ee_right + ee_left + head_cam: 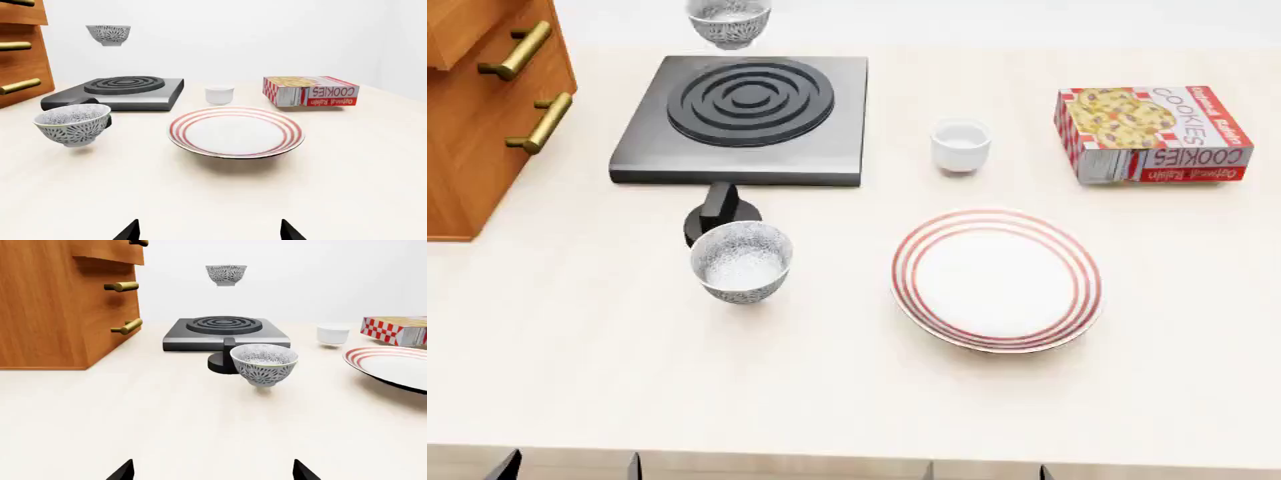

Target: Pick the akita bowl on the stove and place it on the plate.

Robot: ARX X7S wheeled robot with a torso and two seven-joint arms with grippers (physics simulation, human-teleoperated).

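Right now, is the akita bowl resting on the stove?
No. The akita bowl hangs upright in the air above the stove, with clear space beneath it in both wrist views.

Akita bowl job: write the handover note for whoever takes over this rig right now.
Left end effector: open, empty, facing the stove.
Right end effector: open, empty, facing the plate.
Target akita bowl: shows in the air above the stove's far side, not resting on it.
A twin bowl stands beside the black knob; leave it.
Done: nothing; the plate is bare.
Left: grasp the target bowl, carry it over, set it on the plate.
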